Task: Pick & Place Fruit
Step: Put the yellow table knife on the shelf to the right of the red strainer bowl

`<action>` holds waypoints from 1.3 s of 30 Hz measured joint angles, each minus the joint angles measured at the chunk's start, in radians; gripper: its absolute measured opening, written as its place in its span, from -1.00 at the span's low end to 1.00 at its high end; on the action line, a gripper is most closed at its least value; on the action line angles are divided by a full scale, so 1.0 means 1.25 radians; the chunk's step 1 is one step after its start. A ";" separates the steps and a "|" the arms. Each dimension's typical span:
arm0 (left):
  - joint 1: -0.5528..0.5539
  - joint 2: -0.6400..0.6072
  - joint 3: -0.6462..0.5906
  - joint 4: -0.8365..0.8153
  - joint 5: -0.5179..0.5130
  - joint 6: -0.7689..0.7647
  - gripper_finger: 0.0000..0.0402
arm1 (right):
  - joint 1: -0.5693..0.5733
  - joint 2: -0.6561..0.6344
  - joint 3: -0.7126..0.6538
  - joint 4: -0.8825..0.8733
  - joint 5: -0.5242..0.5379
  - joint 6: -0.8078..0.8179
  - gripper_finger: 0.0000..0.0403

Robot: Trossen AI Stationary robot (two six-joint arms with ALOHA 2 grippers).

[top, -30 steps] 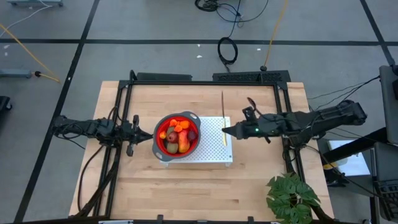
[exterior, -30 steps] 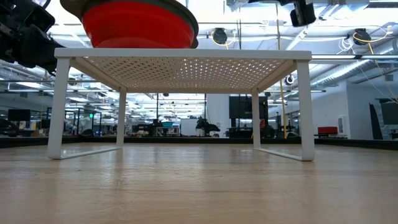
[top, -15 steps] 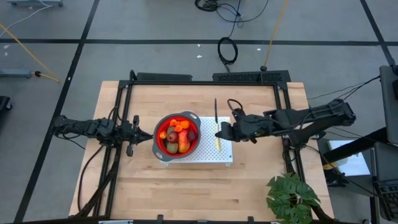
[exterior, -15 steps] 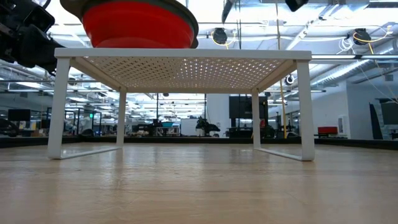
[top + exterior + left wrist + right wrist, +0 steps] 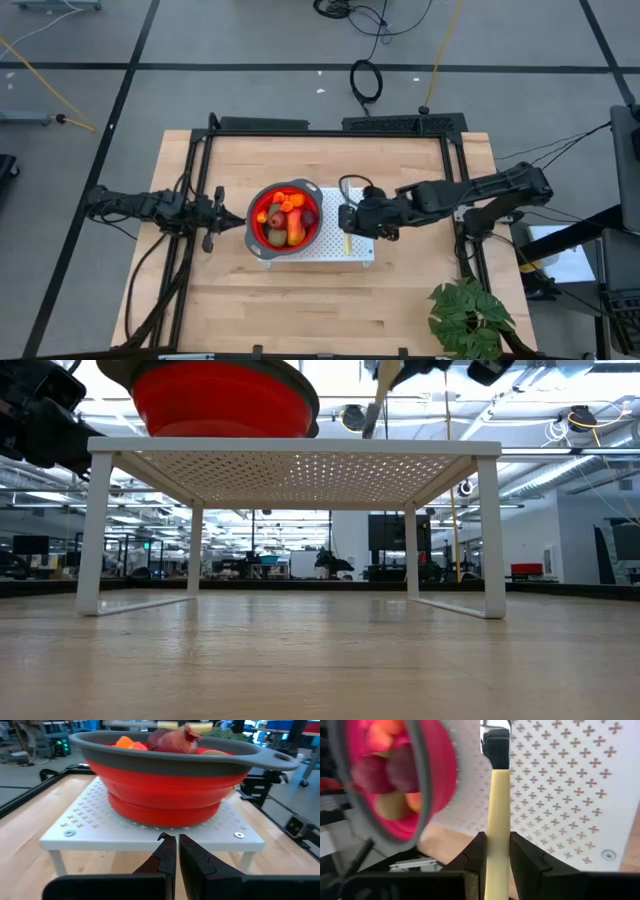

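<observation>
So the fruit (image 5: 285,220) is all sitting in a red collapsible bowl (image 5: 283,221) with a grey rim, in the middle of the high view, parked on the left half of a white perforated rack (image 5: 355,252) — I'd guess the raised rack is there so the bowl stands clear of the wooden table (image 5: 250,300) and is easy to reach from both sides. In the bowl I can make out the big red-yellow mango-ish piece, a dark red ball and some orange bits; the smaller stuff is hard to sort from up there. The right gripper (image 5: 347,217) reaches in from the right of the frame, just beside the bowl's rim, with its fingers clamped on the pale yellow handle of a knife (image 5: 497,810). The right wrist view shows the handle squeezed between the two fingers and the dark blade end pointing out over the rack, next to the bowl. My read is it's holding the knife by the handle to keep the blade away from the arm, maybe to cut or poke the fruit. The left gripper (image 5: 177,851) waits low at the bowl's left side, fingers pressed together on nothing, pointing at the bowl wall. There's a leafy green plant (image 5: 468,320) at the lower right. No brands or readable writing anywhere I can see.
</observation>
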 joint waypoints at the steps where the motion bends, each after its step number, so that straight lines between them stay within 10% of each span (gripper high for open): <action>1: 0.000 0.000 0.000 0.000 0.007 0.000 -0.90 | 0.000 0.008 0.000 -0.008 -0.016 0.005 -0.73; 39: 0.000 0.000 0.000 -0.001 0.028 0.020 -0.90 | -0.042 0.127 -0.028 -0.050 -0.059 0.022 -0.73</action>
